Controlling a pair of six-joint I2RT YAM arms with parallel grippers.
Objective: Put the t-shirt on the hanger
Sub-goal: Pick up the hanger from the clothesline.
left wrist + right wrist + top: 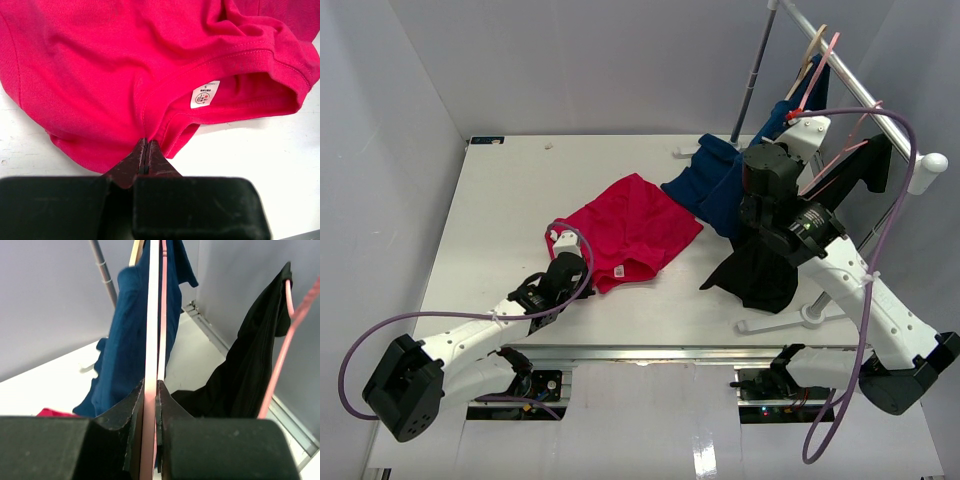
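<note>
The crimson t-shirt (632, 232) lies crumpled on the white table (500, 220), with its white label (204, 94) showing inside the collar. My left gripper (582, 265) is at the shirt's near edge, its jaws shut on the collar seam (146, 142). The pale-pink hanger (828, 52) hangs on the rail at the back right. My right gripper (798, 108) is raised to it. In the right wrist view the jaws (151, 385) are shut on the hanger's thin bar (152, 315), which runs straight up between them.
A navy shirt (132, 335) on a beige hanger (812, 42) hangs just behind the pink one. A black garment (250, 365) hangs to the right on another pink hanger (285, 345). The rail (855, 88) slants across the corner, and the rack's foot (790, 320) stands on the table.
</note>
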